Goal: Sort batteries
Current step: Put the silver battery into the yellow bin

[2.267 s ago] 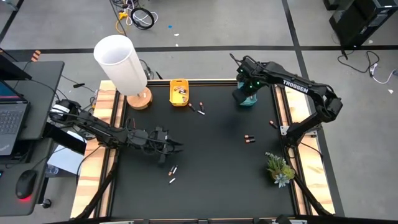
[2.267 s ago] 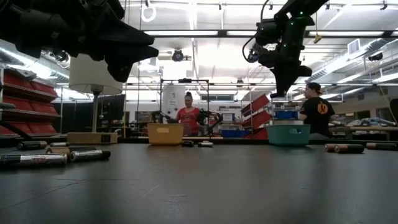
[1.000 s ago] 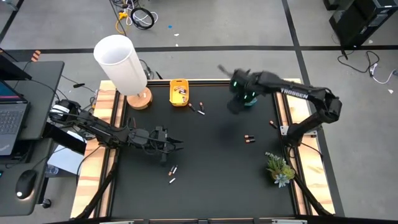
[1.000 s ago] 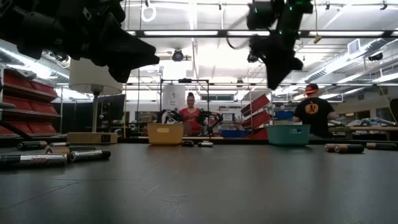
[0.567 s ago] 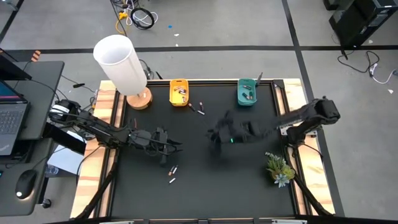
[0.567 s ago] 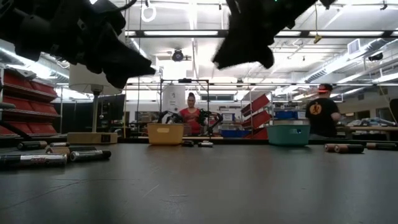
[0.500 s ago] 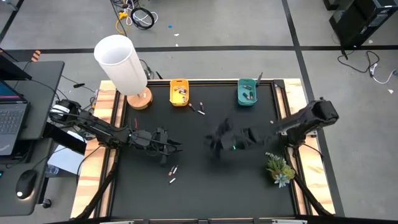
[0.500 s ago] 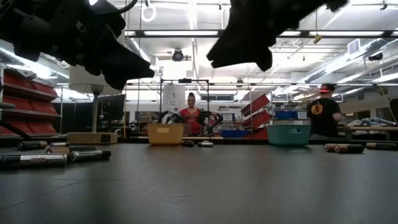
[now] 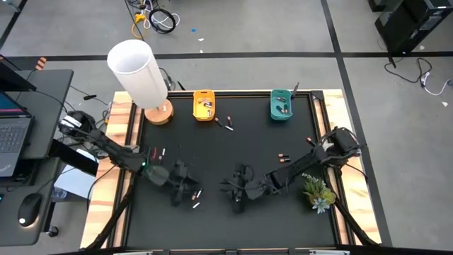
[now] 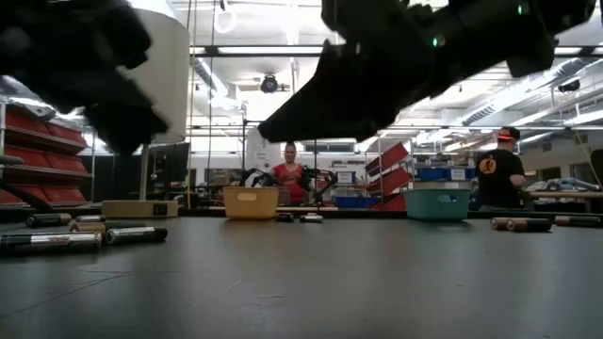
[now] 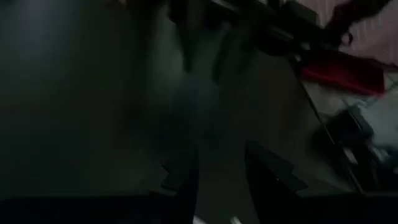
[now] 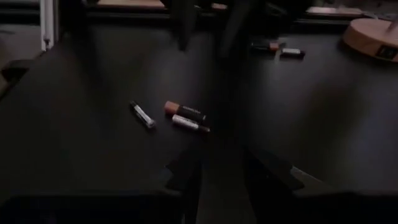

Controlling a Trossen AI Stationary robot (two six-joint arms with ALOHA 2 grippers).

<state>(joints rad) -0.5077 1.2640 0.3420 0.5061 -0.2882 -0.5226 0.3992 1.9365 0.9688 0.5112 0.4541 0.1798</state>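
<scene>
Batteries lie scattered on the black mat. A small group [image 12: 183, 112] lies near the front left, seen in the high view as a pair [image 9: 197, 198]. Others lie at the left [image 9: 157, 152], at the right [image 9: 283, 158] and by the yellow bin [image 9: 224, 123]. My left gripper [image 9: 190, 190] hovers open just left of the group, touching nothing. My right gripper [image 9: 230, 190] hovers open low over the mat just right of it, its fingers [image 12: 186, 177] pointing at the group. More batteries lie inside the yellow bin [image 9: 204, 105] and the teal bin [image 9: 281, 104].
A white lamp [image 9: 138, 71] stands at the far left corner. A small plant [image 9: 317, 190] sits at the near right edge, beside the right arm. One battery [image 9: 309, 142] lies by the right edge. People show in the room beyond the table in the low view.
My right gripper has swept from above the teal bin at the far right down to the near middle of the mat, turning to point toward the table's left. My left gripper has swung toward the near edge and rolled, uncovering the batteries at the left.
</scene>
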